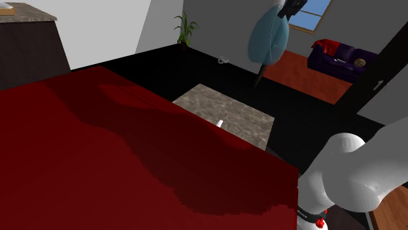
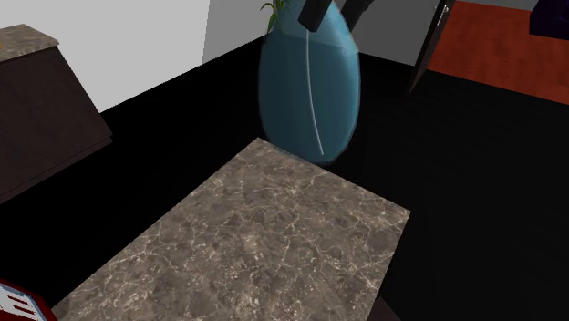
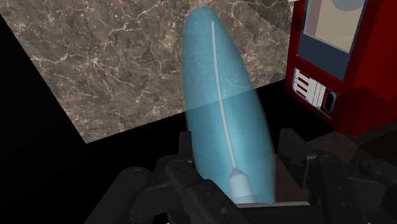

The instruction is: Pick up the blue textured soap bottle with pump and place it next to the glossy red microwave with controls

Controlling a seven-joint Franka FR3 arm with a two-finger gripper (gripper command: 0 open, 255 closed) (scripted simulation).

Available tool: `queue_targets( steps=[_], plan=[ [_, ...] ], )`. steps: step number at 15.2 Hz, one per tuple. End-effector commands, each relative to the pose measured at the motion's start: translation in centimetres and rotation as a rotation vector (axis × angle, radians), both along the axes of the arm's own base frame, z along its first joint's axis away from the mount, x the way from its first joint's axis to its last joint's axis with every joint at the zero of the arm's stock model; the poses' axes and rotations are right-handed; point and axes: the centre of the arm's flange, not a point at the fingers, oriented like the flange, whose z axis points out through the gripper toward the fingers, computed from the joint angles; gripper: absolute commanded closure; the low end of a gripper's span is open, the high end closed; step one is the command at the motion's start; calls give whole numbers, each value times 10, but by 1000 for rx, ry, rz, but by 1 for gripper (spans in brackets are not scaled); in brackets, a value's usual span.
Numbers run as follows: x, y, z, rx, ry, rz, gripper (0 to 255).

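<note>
A translucent blue soap bottle (image 1: 268, 38) hangs in the air beyond the far edge of the marble table (image 1: 229, 111), with my gripper (image 1: 286, 9) shut on its top end. In the second exterior view the bottle (image 2: 308, 87) hovers just above the table's (image 2: 255, 246) far corner, under the gripper (image 2: 321, 9). Along the wrist view the bottle (image 3: 219, 108) runs out from between my black fingers (image 3: 287, 147), its thin inner tube visible. The red microwave (image 3: 366, 70) with its control panel stands off the table's near-left edge. Its red top (image 1: 111, 163) covers the shoulder view's lower left.
A dark cabinet (image 2: 36, 119) with a stone top stands at the second exterior view's left. Black floor surrounds the table. A plant (image 1: 185, 29), a purple sofa (image 1: 340, 59) and a dark door (image 1: 382, 75) lie far behind. A small white item (image 1: 220, 123) sits on the table.
</note>
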Motion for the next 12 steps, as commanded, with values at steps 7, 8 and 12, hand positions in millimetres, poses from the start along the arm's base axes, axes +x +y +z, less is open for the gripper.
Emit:
queue_targets(
  steps=[7,8,12],
  plan=[
    [12,37,23,0,0,0,255],
    [16,50,23,0,0,0,255],
    [32,100,23,0,0,0,255]
  ],
)
